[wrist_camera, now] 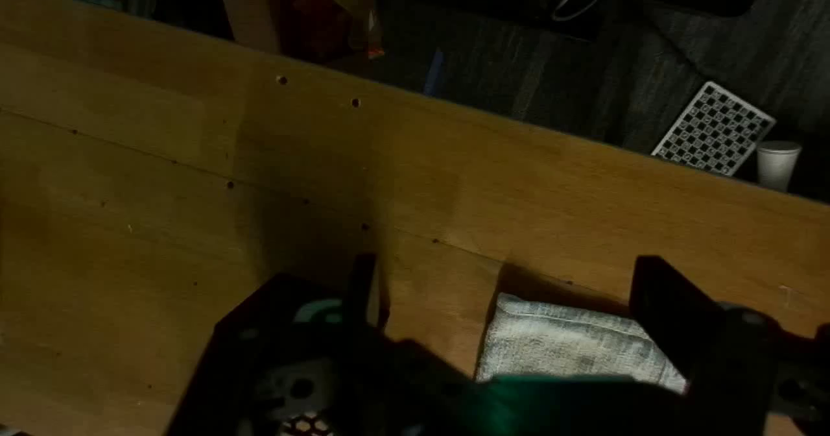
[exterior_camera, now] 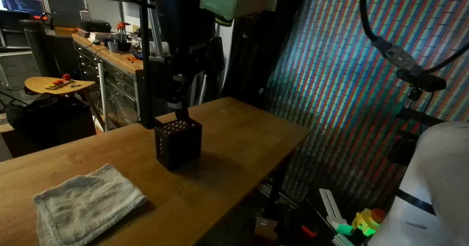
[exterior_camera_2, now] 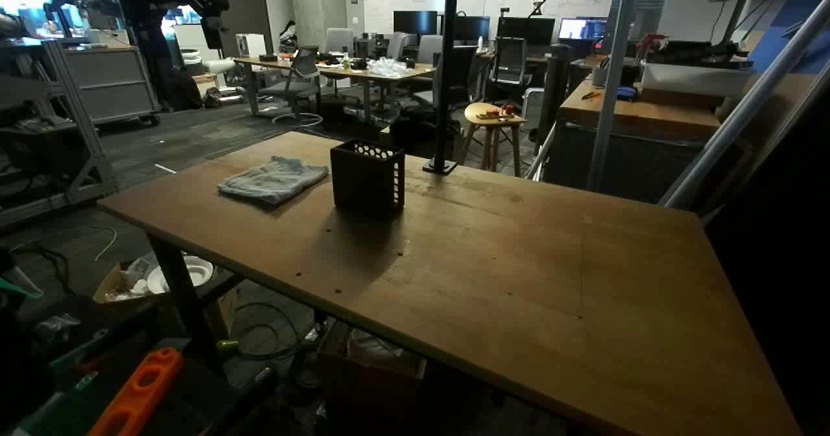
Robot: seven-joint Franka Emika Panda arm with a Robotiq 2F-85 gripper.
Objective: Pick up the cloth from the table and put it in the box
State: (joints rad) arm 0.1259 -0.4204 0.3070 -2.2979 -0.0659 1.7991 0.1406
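A grey, folded cloth lies flat on the wooden table (exterior_camera: 253,136); the cloth shows in both exterior views (exterior_camera: 89,204) (exterior_camera_2: 275,180) and in the wrist view (wrist_camera: 570,342). A black box with honeycomb holes and an open top (exterior_camera: 179,145) (exterior_camera_2: 367,180) stands upright beside the cloth, apart from it. Only a bit of the box (wrist_camera: 306,425) shows at the lower left of the wrist view. My gripper (wrist_camera: 506,280) is open and empty, its fingers well apart above the table. In an exterior view the gripper (exterior_camera: 182,108) overlaps the box's rim; I cannot tell its exact depth.
A black vertical post (exterior_camera_2: 442,72) rises from the table's back edge near the box. A striped curtain wall (exterior_camera: 366,74) stands beyond the table's end. A white cup (wrist_camera: 777,163) and a checkered board (wrist_camera: 713,130) are beyond the table edge.
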